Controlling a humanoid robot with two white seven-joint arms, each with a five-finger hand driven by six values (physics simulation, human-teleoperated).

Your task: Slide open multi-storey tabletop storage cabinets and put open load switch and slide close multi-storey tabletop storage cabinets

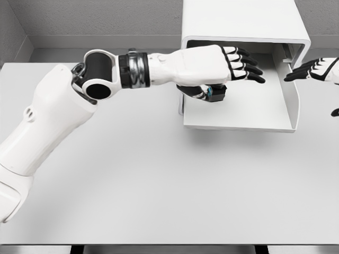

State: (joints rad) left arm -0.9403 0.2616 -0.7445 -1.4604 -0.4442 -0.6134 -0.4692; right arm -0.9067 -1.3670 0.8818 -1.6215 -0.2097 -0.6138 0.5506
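A white tabletop cabinet stands at the back of the table, its lowest drawer pulled out toward me. My left hand reaches over the drawer's left half. It pinches a small black and teal load switch between the thumb and the underside of the fingers, which stretch out over it. The switch hangs just above the drawer floor near its left wall. At the right edge, my right hand hovers with fingers spread beside the drawer's right wall, holding nothing.
The white table stretches in front of the cabinet to its front edge at the bottom of the view. A grey wall runs behind it. My left arm crosses the table's left half.
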